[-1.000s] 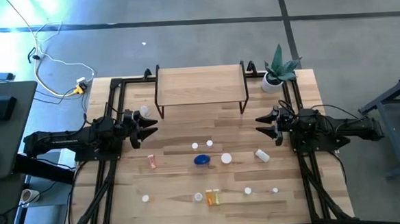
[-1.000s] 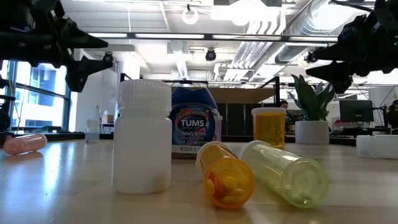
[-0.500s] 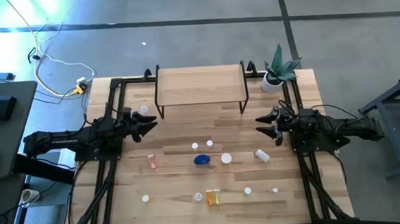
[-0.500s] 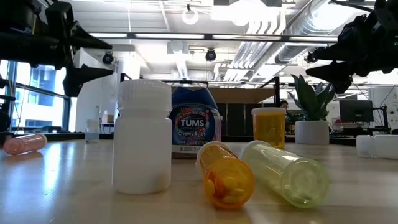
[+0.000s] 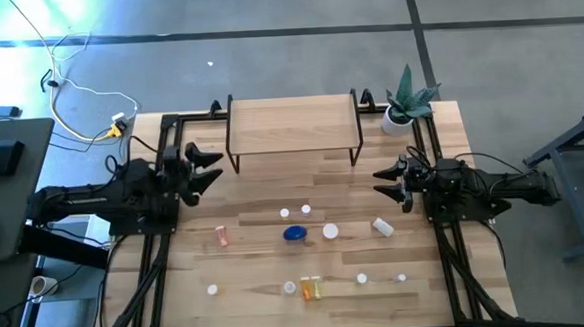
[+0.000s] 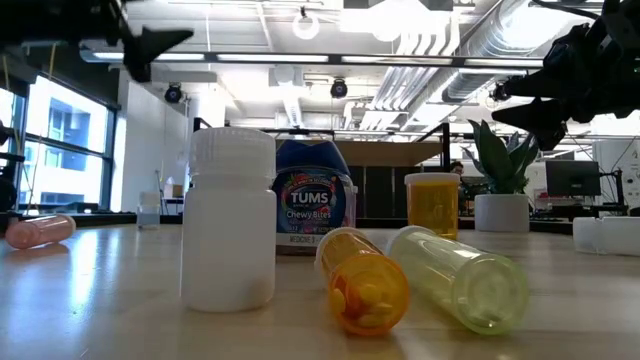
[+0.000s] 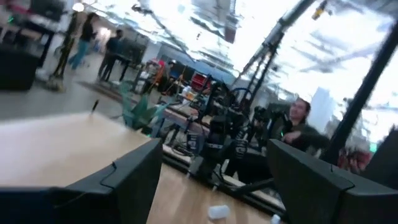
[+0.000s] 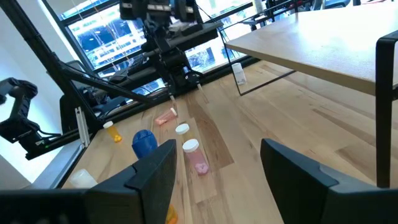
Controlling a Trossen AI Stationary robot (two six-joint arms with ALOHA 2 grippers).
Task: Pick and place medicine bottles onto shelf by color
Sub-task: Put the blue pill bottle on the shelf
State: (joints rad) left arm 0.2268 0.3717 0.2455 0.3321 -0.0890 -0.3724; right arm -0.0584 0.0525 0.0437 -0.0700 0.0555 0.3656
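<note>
The medicine bottles lie scattered over the table's near half: a pink one [image 5: 223, 234], a blue-topped one [image 5: 295, 233], an orange one [image 5: 311, 288] and several small white ones [image 5: 330, 232]. A small vial [image 8: 238, 73] stands near the shelf's left legs. The light-wood shelf [image 5: 292, 118] on black legs stands at the far middle, bare. My left gripper [image 5: 208, 168] hangs open above the table, left of the shelf, holding nothing. At the table's right side my right gripper [image 5: 381, 176] is open too, pointing level toward the middle.
A potted green plant [image 5: 406, 102] stands at the far right corner beside the shelf. Black frame rails [image 5: 161, 250] run along both table sides. In the low view a white bottle [image 6: 232, 220] and lying orange bottle [image 6: 362, 280] sit near the front edge. People show in the room beyond.
My left gripper has risen well above the table and tipped its fingers upward, drawing slightly toward the far edge; its fingers have spread a little wider. No bottle has moved.
</note>
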